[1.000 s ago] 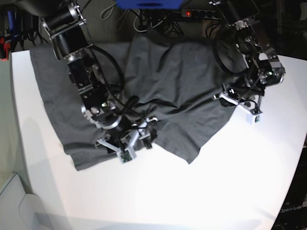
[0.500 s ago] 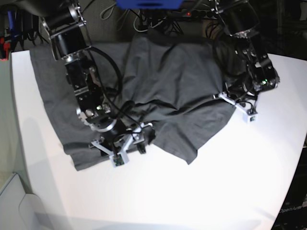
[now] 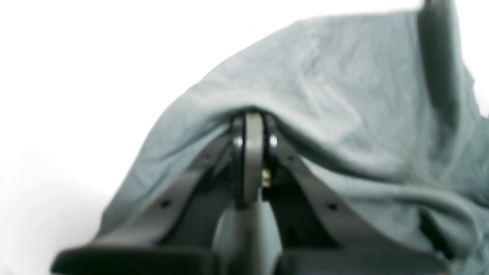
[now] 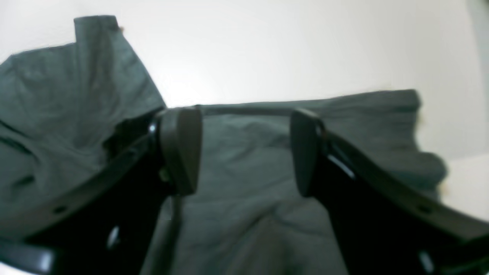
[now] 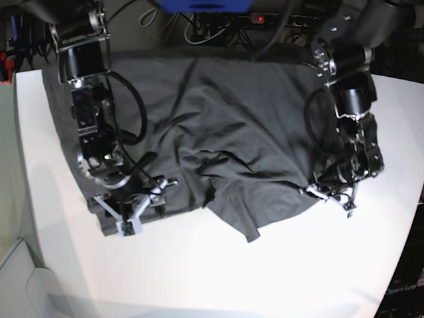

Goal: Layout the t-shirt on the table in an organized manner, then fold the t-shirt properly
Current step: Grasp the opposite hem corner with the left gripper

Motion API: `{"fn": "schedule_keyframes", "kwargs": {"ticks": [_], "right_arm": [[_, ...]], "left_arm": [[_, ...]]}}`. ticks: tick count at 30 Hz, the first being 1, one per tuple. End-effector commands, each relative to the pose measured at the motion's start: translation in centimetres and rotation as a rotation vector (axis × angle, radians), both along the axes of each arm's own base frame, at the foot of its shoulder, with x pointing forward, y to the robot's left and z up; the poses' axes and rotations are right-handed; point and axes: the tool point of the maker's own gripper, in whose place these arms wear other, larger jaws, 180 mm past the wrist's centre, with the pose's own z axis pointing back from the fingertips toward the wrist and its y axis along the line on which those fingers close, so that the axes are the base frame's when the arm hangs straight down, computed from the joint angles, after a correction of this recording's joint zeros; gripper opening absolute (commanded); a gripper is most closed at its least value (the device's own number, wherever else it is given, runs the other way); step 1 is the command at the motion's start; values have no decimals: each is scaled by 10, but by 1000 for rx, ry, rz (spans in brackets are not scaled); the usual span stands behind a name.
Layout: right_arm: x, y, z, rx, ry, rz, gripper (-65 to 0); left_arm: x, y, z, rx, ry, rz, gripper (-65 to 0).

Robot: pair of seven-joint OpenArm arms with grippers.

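Note:
The dark grey t-shirt [image 5: 232,126] lies wrinkled across the back half of the white table [image 5: 265,278], with one pointed flap reaching toward the front middle. In the base view my left gripper [image 5: 326,192] sits at the shirt's right edge. The left wrist view shows this left gripper [image 3: 250,122] shut on a raised fold of the t-shirt [image 3: 344,95]. My right gripper [image 5: 136,199] hovers over the shirt's front left corner. In the right wrist view the right gripper [image 4: 244,149] is open, and the t-shirt [image 4: 244,214] lies flat below its fingers [image 4: 181,149].
A power strip [image 5: 278,18] with a red light, cables and a blue object [image 5: 205,5] sit behind the table. The table's left edge runs beside a pale grey surface [image 5: 20,278]. Bare white tabletop [image 5: 218,285] stretches across the front.
The left arm moved toward the table's front. The left gripper lowered onto the shirt's right edge and shut on it. The right gripper shifted left to the front left corner, still open.

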Motion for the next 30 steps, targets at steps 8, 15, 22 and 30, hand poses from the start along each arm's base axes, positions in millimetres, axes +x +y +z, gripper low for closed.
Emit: {"fn": "schedule_keyframes", "kwargs": {"ticks": [8,15,22,30], "right_arm": [[3,-8,28,-29,-49,7,-277],[-4,-8,20,-30,-20,9,-277],[-11,1,17,-10,-13,15,-277],[-19,-4,25,-33,-31,21,-277]], "left_arm": [[23,1,-5,48,38,-24,-646],[20,58,6,119,31,35,-646],[19,78,13,145,21,56,-646],[26,101,30,175,-6,80,-646]]}}
